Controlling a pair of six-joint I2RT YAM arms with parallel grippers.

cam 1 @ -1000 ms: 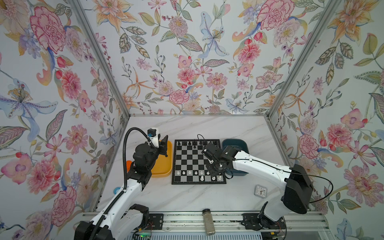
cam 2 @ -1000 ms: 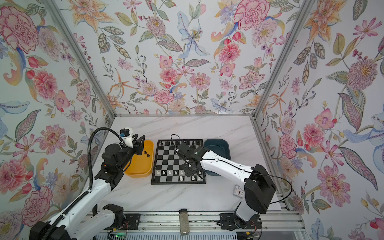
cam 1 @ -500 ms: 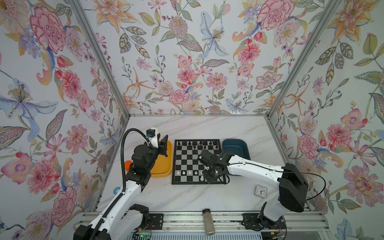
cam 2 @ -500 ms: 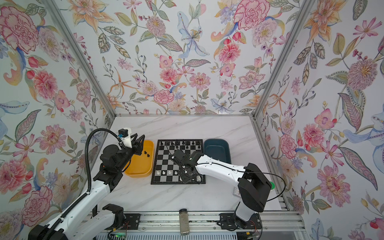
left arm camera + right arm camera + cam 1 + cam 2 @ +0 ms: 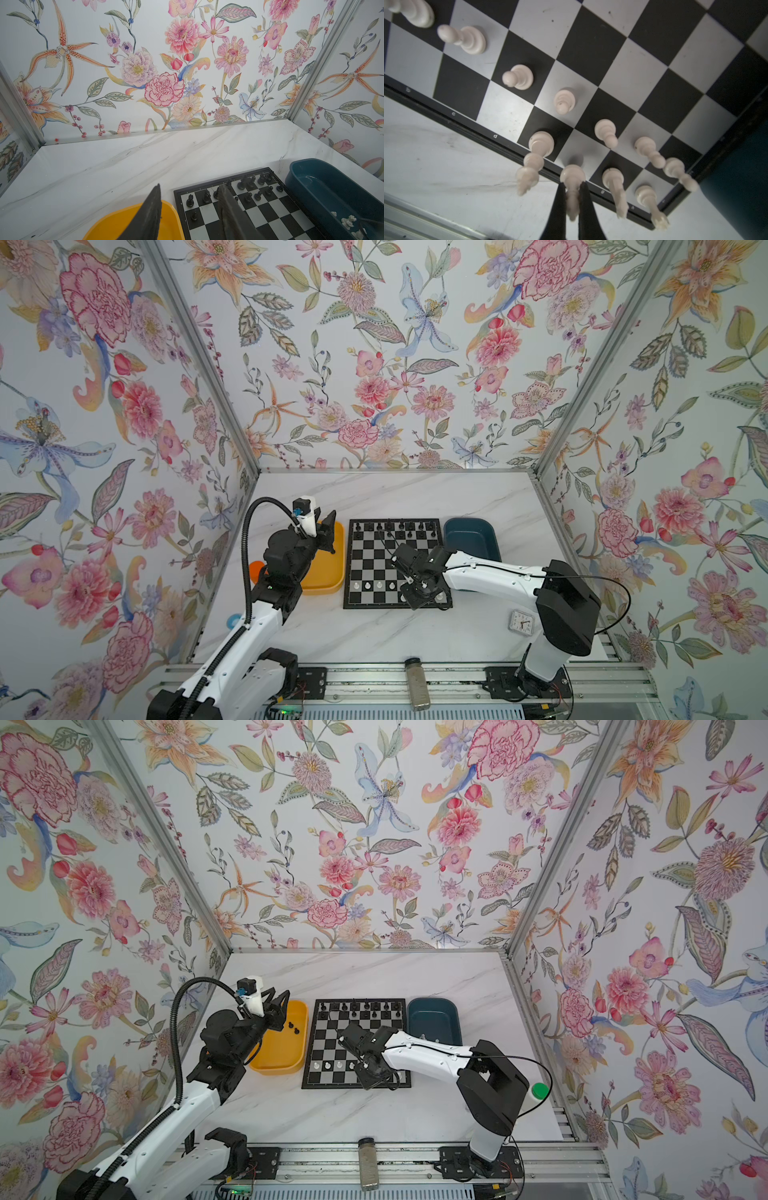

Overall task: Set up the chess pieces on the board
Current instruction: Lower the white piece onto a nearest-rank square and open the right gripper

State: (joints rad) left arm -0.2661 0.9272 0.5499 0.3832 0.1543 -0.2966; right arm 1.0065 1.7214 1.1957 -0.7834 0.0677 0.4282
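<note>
The board (image 5: 374, 560) lies mid-table, also seen at board (image 5: 328, 1040). Black chess pieces (image 5: 390, 526) fill its far rows and white ones (image 5: 368, 585) stand in its near rows. My right gripper (image 5: 572, 185) is shut on a white chess piece (image 5: 572, 176), held base-down over a grey square of the nearest row, between two standing white pieces. From above, the right gripper (image 5: 417, 599) hangs over the board's near right part. My left gripper (image 5: 191, 186) is open and empty, over the yellow tray (image 5: 108, 226) by the board's far left corner.
The yellow tray (image 5: 282, 1060) holds two black pieces (image 5: 293, 1027). A dark blue tray (image 5: 469, 535) right of the board holds white pieces (image 5: 349, 221). A small clock (image 5: 520, 620), a jar (image 5: 417, 682) on the front rail and a green-capped bottle (image 5: 538, 1092) are nearby.
My right gripper has carried the white piece from the middle of the board's right side toward its near edge and lowered it. The left arm has stayed almost still.
</note>
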